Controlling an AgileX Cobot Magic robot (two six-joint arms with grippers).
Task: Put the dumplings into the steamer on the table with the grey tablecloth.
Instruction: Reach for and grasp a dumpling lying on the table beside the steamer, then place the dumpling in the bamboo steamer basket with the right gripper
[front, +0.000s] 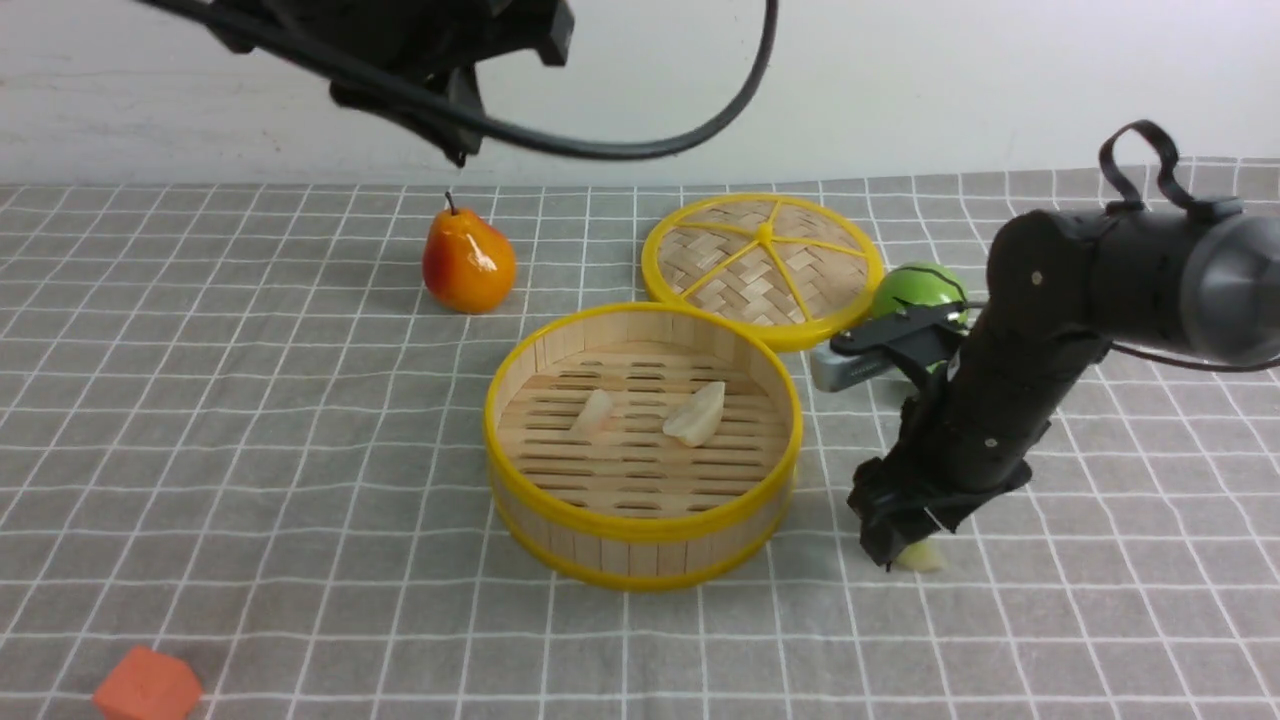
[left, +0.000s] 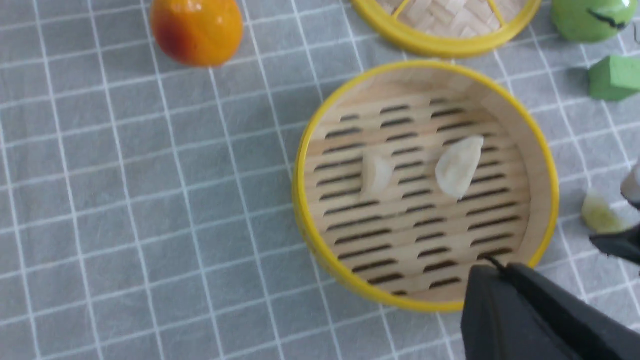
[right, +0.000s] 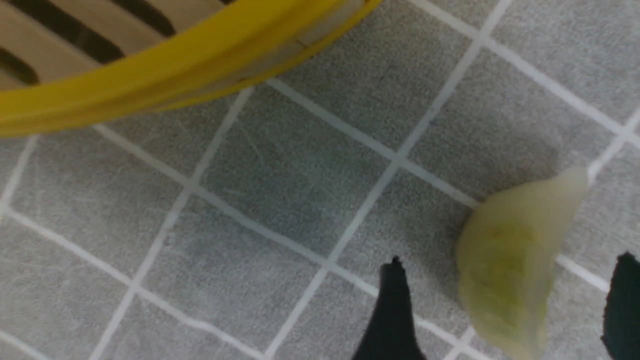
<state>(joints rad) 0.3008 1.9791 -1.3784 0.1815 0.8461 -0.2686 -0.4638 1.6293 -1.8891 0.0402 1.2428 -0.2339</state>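
Two glossy crescent dumplings (front: 694, 414) on slatted bamboo steamer (front: 640, 530); right claw (front: 895, 548) wide around a third (right: 510, 270), left claw (front: 459, 140) closed.

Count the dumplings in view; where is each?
3. Two in the steamer: left dumpling, right dumpling. Third dumpling lies on the grey tablecloth right of the steamer, between the open fingers of the right gripper. None seems hidden.

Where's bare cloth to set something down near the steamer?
Widest free patch: left of the steamer, bordered by the pear behind and the orange block in front. The near strip in front of the steamer is bare too. Crowded: behind and right, with lid, green fruit, and the right claw straddling a dumpling.
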